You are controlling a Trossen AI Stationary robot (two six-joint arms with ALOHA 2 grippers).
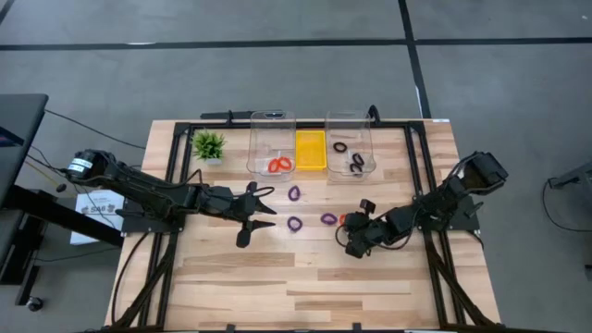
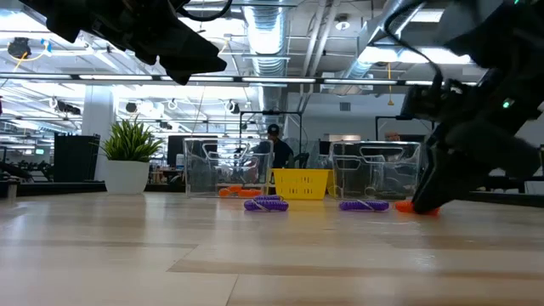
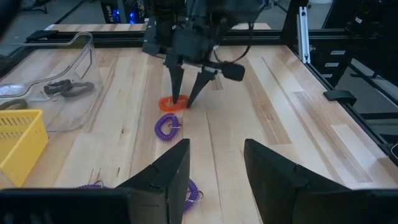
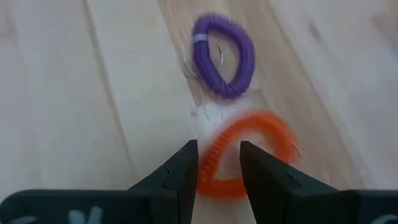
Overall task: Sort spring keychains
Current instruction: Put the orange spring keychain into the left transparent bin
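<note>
My right gripper (image 1: 348,222) is down at the table, open, pointing down over a red-orange spring keychain (image 4: 249,155). Its two fingers stand on either side of the ring's near side, one inside the loop and one outside. A purple keychain (image 4: 224,56) lies flat just beyond it. Two more purple ones (image 1: 294,193) (image 1: 295,223) lie on the table mid-way between the arms. My left gripper (image 1: 270,209) is open and raised above the table, facing them. Red-orange keychains (image 1: 280,165) lie in the left clear bin, black ones (image 1: 356,163) in the right clear bin. My right gripper comes from above, fingers (image 3: 177,87) pointing down, with the near side of the red-orange ring (image 4: 211,171) between them. The ring lies flat on the table. Whether the fingers touch the coil, I cannot tell.
A yellow basket (image 1: 310,150) stands between the two clear bins (image 1: 271,139) (image 1: 350,139) at the far edge. A small green plant (image 1: 209,144) sits at the far left. A black frame rail (image 1: 421,166) runs along the table's sides. Bare wood lies toward the near edge.
</note>
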